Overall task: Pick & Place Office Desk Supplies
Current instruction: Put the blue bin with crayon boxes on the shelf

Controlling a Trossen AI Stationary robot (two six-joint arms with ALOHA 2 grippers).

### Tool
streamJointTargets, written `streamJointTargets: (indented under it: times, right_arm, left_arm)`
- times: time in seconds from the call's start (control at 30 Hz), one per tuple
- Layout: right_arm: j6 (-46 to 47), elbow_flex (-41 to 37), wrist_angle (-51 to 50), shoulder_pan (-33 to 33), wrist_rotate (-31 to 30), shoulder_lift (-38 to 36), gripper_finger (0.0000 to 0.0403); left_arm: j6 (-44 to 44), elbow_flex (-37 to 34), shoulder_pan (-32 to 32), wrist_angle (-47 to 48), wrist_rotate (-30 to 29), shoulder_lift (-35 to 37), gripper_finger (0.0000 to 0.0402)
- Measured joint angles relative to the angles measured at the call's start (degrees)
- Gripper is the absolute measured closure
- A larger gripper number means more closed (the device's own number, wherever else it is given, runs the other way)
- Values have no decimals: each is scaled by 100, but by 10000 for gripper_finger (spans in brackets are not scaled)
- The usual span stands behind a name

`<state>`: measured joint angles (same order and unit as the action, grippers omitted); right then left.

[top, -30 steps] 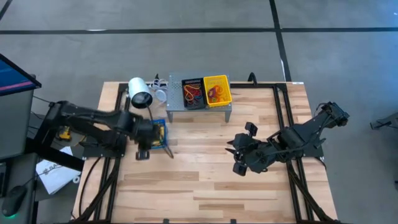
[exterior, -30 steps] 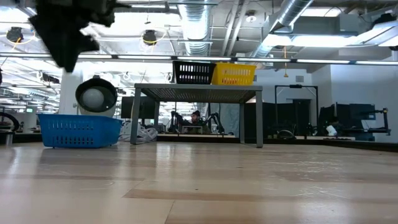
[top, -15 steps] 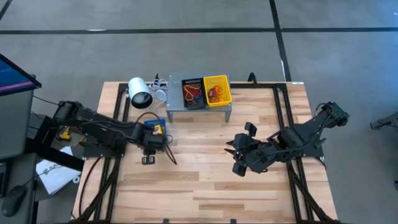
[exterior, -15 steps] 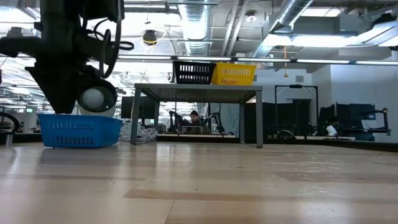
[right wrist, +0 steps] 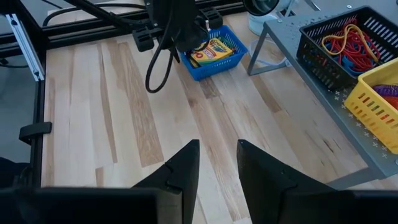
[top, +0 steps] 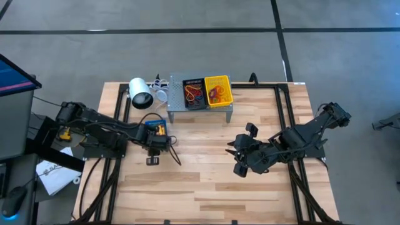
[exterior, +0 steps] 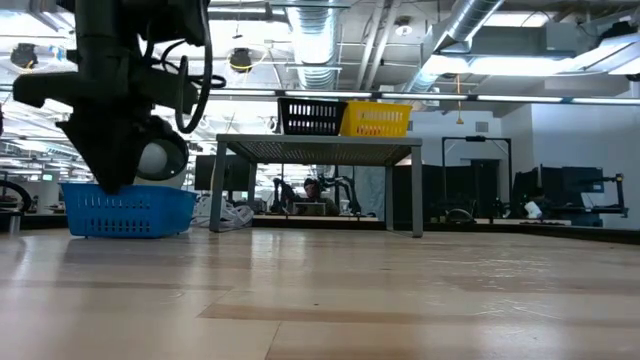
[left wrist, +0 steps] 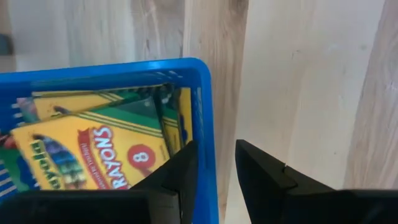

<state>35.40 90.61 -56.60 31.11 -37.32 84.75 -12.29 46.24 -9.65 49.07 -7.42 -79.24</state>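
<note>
A small blue bin (top: 153,127) (exterior: 125,210) stands on the table's left half with yellow-green crayon boxes (left wrist: 93,149) (right wrist: 214,46) lying in it. My left gripper (left wrist: 216,155) (top: 157,142) points down at the bin's near right corner. It is open by a narrow gap, one finger inside the bin's wall (left wrist: 210,112) and one outside. My right gripper (right wrist: 217,149) (top: 240,161) waits over the table's right half, open by a narrow gap and holding nothing. Coloured rubber bands (right wrist: 348,43) lie in the bins on the shelf. My left gripper comes at the blue bin from above, its fingers astride the side wall (left wrist: 210,180) close to a corner. I cannot tell whether either finger touches the wall. The bin stands flat on the table.
A grey perforated shelf (top: 176,94) (exterior: 318,145) stands at the far edge, carrying a black bin (top: 194,92) and a yellow bin (top: 219,90). A white round device (top: 140,94) sits left of it. Bare wood lies between the two arms and along the near edge.
My left gripper has moved from above the blue bin toward the table's near edge and a little right, and has come down to the level of the bin's rim. The bin and the right arm have stayed where they were.
</note>
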Motion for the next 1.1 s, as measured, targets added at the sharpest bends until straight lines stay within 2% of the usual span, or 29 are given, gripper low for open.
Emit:
streamJointTargets:
  times: [0.27,0.5,0.77,1.1]
  right_arm:
    - [0,-1,-1,2,2,0,300]
    - [0,0,9,4,2,0,300]
    - [-19,0,13,89,2,0,300]
    - [-94,1,22,133,2,0,300]
  left_arm:
    - [-163,-460,0,-438,170,-2,322]
    - [-192,-549,-2,-576,25,0,393]
    - [-222,-527,-2,-521,-196,0,400]
    - [-594,-34,-2,504,-610,0,401]
